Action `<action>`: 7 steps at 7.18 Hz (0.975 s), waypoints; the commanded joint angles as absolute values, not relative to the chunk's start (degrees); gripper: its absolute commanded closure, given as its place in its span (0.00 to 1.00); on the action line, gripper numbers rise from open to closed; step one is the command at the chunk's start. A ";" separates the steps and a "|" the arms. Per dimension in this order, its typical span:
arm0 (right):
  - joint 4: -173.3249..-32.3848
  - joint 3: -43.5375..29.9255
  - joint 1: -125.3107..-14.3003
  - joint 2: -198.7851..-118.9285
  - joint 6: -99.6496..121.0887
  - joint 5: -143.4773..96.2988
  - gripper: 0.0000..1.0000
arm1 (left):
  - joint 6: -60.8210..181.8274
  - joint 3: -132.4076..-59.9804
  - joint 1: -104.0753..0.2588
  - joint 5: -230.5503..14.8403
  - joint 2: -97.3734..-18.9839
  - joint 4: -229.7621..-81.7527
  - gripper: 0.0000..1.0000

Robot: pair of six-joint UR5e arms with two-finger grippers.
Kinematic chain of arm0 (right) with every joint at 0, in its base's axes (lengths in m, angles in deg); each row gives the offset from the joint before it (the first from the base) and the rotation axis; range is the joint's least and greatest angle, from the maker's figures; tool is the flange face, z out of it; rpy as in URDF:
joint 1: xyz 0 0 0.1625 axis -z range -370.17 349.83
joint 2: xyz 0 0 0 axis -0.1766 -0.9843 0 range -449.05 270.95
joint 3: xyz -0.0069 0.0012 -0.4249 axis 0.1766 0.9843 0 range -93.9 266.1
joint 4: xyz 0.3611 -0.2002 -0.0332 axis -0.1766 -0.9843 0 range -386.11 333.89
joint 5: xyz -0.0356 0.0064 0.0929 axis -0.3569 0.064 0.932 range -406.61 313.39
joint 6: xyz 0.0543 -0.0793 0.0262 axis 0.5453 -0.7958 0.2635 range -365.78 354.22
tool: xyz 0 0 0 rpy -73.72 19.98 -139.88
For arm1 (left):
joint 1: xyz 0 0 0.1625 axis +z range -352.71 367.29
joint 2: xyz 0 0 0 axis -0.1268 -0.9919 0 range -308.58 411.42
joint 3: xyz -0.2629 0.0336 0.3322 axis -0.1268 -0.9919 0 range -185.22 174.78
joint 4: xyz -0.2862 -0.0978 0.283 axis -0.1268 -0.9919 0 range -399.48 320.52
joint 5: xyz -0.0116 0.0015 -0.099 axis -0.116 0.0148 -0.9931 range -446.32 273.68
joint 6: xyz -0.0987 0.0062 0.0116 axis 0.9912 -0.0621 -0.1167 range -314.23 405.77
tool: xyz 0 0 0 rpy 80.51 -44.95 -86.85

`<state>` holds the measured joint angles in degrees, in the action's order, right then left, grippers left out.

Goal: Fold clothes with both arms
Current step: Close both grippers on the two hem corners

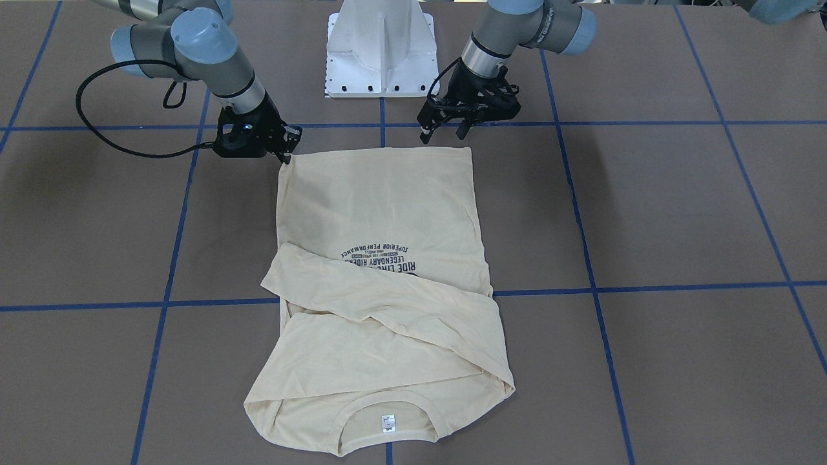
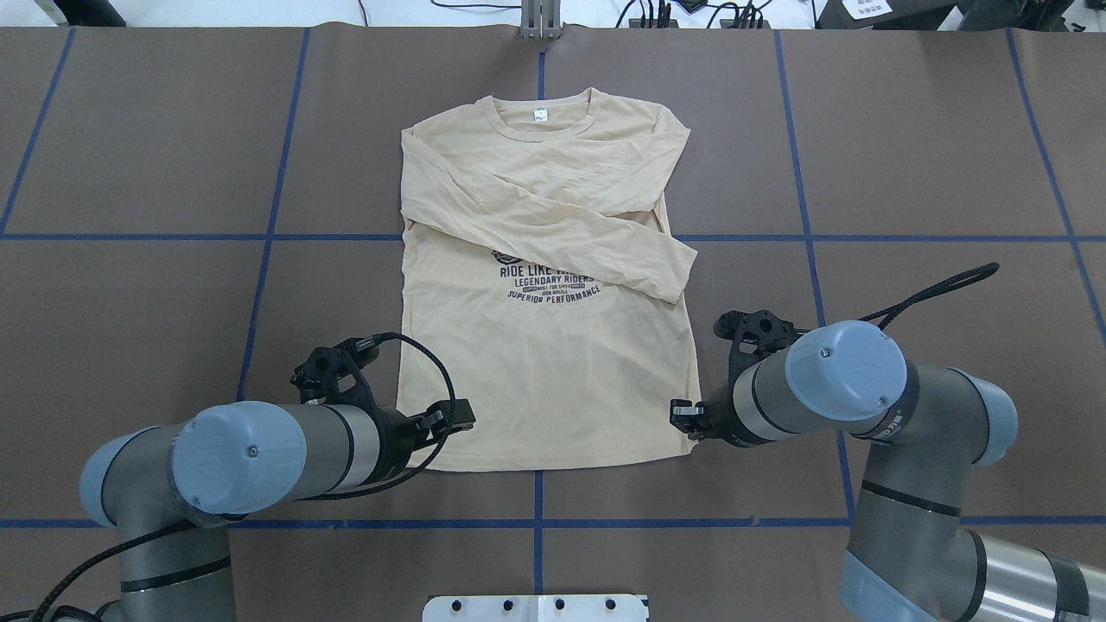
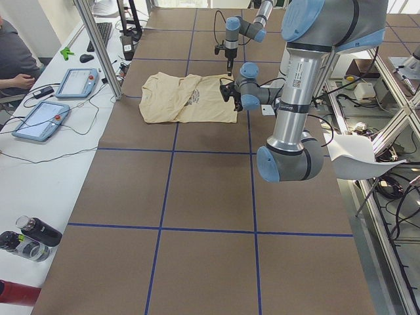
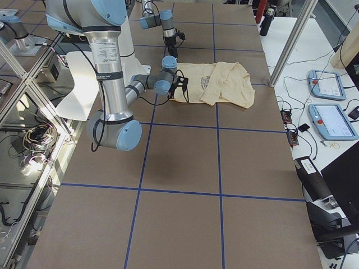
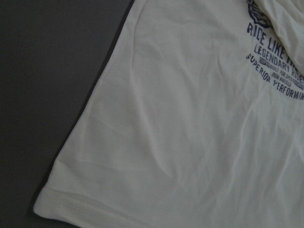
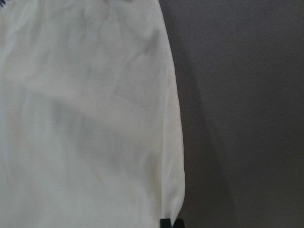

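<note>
As the front-facing camera sees it, shirt: flat at mid-table, sleeves crossed over the chest, collar at 6 o'clock, hem at 12.
left gripper: claw spread, just beyond the hem near its 1 o'clock corner.
right gripper: pinching the hem's 11 o'clock corner.
overhead, shirt: collar at 12 o'clock, hem at 6, a gripper at each hem corner.
right wrist, fingertips: close together at 6 o'clock on the shirt's edge.

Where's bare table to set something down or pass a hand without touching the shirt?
Wide bare table flanks the shirt on both sides. Crowded at the hem, where the left gripper and right gripper sit near its corners.
</note>
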<state>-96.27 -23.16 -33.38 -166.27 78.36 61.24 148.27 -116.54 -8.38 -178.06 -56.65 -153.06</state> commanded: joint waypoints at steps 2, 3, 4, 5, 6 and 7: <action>-96.24 -23.15 -33.38 -166.13 78.42 61.23 1.00 | 140.71 -115.97 -8.35 -175.89 -56.34 -148.64 0.04; -96.24 -23.23 -33.55 -166.04 78.33 61.23 1.00 | 139.30 -115.71 -8.44 -175.53 -56.25 -147.51 0.04; -96.24 -23.23 -33.55 -166.04 78.33 61.23 1.00 | 138.68 -115.70 -8.27 -175.44 -56.34 -145.41 0.05; -96.24 -23.23 -33.64 -166.04 78.33 61.32 1.00 | 138.67 -115.44 -8.18 -175.36 -56.34 -145.13 0.06; -96.24 -23.23 -33.64 -166.04 78.33 61.32 1.00 | 138.67 -115.09 -8.01 -175.35 -56.25 -145.12 0.06; -96.24 -23.23 -33.81 -166.04 78.33 61.32 1.00 | 138.67 -114.65 -7.83 -175.35 -56.34 -145.04 0.07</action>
<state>-96.24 -23.23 -33.68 -166.04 78.33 61.31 138.72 -115.12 -8.03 -175.38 -56.30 -145.21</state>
